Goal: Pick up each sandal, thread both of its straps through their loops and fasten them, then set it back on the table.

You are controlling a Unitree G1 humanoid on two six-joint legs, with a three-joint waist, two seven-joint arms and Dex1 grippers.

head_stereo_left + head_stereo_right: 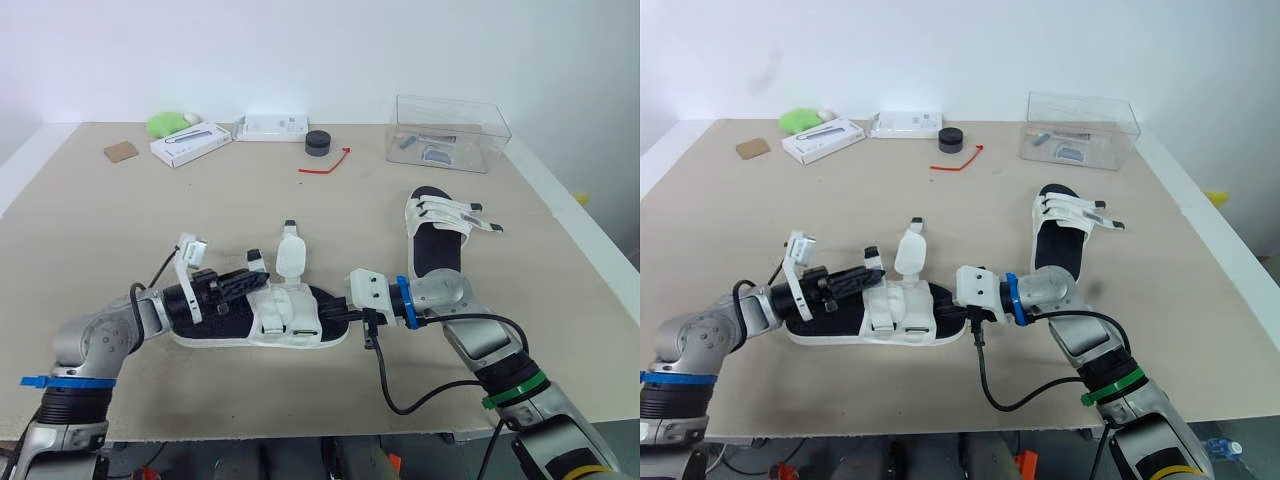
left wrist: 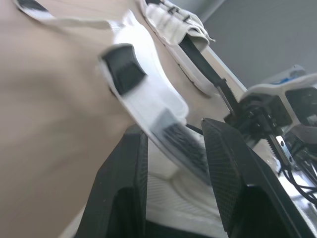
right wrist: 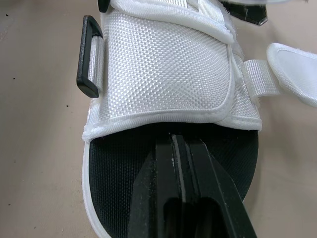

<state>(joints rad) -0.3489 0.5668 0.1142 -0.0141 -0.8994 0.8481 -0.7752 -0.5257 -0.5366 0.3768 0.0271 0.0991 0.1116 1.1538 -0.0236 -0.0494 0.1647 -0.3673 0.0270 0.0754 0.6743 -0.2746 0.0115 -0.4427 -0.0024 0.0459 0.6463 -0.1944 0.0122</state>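
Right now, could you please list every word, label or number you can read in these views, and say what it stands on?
None can be read.
Marks on the long white box and the flat white box: too small to read.

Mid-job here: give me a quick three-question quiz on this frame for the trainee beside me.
1. True or false: the right gripper is wide open over the near sandal.
2. What passes between the fingers of the left gripper? A) a pen B) a white strap C) a sock
3. Fill in: the second sandal lies on the robot's ____ side of the near one.
Key: 1 false, it is shut; 2 B; 3 right.
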